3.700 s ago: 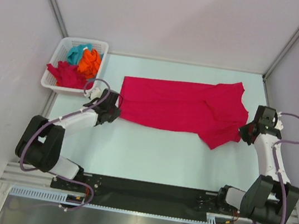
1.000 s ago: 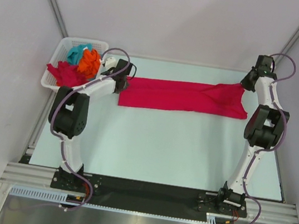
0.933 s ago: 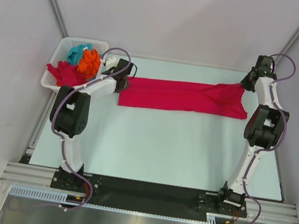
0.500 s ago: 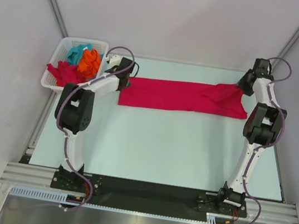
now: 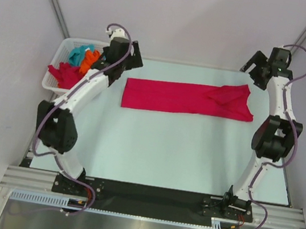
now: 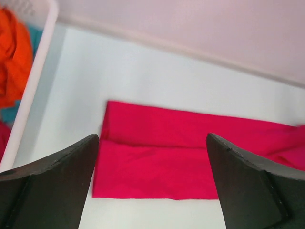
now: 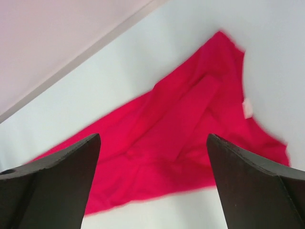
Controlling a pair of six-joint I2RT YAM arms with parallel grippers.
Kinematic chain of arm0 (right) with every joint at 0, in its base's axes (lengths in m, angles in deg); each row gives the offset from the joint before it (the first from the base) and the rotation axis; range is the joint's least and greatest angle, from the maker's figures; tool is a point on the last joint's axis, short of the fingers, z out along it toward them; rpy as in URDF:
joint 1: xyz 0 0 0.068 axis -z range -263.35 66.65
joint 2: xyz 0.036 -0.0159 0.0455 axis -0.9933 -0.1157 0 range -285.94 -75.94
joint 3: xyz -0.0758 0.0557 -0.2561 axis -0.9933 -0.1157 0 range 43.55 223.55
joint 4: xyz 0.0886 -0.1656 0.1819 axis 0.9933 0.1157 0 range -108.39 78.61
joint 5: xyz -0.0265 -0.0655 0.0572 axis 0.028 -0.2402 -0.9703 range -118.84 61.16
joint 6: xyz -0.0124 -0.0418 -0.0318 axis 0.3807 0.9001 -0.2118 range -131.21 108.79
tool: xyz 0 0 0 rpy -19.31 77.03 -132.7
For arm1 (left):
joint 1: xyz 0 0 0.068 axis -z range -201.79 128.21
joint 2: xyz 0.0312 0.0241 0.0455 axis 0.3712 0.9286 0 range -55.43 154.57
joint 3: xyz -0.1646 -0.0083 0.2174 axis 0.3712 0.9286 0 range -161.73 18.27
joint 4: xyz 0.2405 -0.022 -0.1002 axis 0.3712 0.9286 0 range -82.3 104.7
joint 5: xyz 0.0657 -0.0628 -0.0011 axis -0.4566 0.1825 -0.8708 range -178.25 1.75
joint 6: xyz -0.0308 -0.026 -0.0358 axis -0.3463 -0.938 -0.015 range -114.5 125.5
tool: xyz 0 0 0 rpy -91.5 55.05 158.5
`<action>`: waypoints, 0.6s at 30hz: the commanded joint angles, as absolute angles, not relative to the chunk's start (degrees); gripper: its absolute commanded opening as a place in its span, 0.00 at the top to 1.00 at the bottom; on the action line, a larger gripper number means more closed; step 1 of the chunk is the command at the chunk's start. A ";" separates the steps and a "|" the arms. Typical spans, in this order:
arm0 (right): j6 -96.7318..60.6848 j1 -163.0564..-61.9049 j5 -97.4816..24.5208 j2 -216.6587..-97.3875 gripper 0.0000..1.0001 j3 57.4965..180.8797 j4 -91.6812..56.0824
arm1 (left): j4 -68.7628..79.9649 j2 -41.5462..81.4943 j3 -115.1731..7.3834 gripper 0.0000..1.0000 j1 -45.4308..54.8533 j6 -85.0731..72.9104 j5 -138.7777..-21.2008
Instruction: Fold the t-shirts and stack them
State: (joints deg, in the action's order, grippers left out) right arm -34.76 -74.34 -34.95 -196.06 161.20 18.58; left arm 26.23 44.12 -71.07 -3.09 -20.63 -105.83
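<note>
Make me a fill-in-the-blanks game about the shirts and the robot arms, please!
1. The folded t-shirt lying on the table is coloured ____.
2. The basket holds a teal shirt, a crumpled red shirt and an ____ one.
3. The left tool and the right tool are both ____.
4. The small white label shows in the ____ wrist view.

Missing words: red, orange, open, right.

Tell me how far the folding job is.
Done: the red t-shirt on the table lies folded twice lengthwise. In hand: nothing; left gripper and right gripper are open, empty. Left: fold it shorter, then the orange shirt, teal shirt and other red shirt in the basket.
</note>
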 commanded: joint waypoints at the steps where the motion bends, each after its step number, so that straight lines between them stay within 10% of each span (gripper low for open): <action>1: -40.90 -77.55 -36.40 -183.72 0.00 144.93 10.74 | 22.56 34.94 -68.05 0.00 1.22 -16.30 -98.19; 18: -48.39 -80.28 -31.74 -188.08 0.00 125.11 -8.11 | 19.48 27.63 -47.12 0.00 3.61 -19.55 -96.78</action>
